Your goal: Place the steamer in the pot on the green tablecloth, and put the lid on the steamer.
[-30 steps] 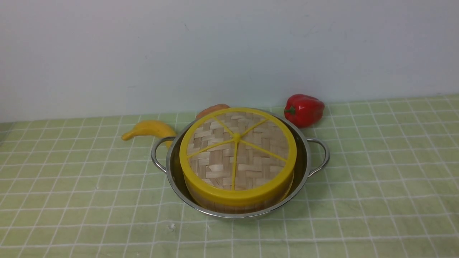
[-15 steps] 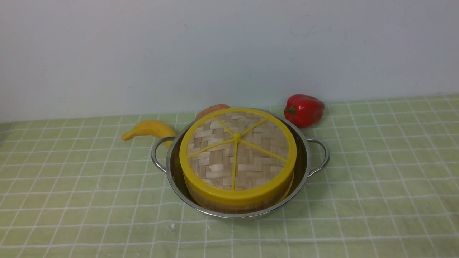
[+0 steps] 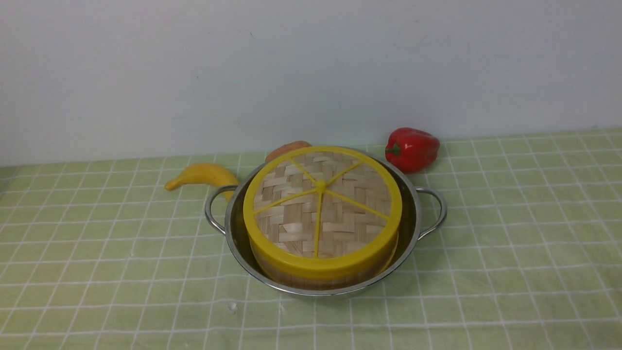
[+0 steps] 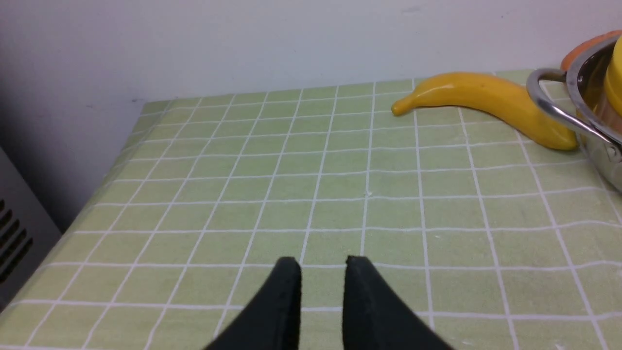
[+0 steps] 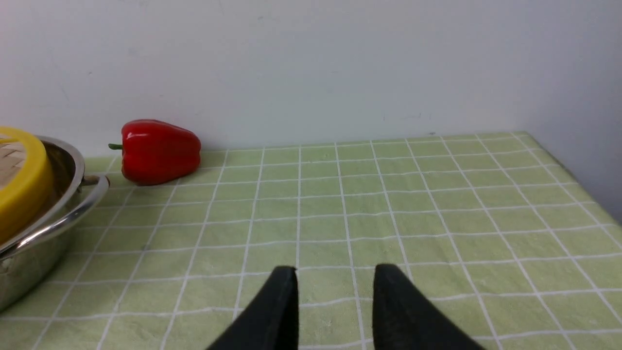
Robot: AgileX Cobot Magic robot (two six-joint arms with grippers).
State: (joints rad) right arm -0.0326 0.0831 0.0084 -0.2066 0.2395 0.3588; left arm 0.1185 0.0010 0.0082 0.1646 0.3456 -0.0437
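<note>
The shiny pot (image 3: 413,221) stands in the middle of the green tablecloth (image 3: 97,272). Inside it sits the steamer (image 3: 311,281), of which only the bamboo side wall shows. The woven lid (image 3: 320,209) with yellow rim and spokes lies flat on top of the steamer. Neither gripper appears in the front view. In the left wrist view my left gripper (image 4: 320,262) hovers over bare cloth left of the pot (image 4: 583,97), slightly open and empty. My right gripper (image 5: 335,270) is open and empty over cloth to the right of the pot (image 5: 48,228).
A yellow banana (image 3: 201,176) lies by the pot's left handle. A red bell pepper (image 3: 412,148) sits behind the pot's right side near the wall. An orange object (image 3: 287,148) peeks out behind the pot. The cloth's left edge (image 4: 97,194) drops off.
</note>
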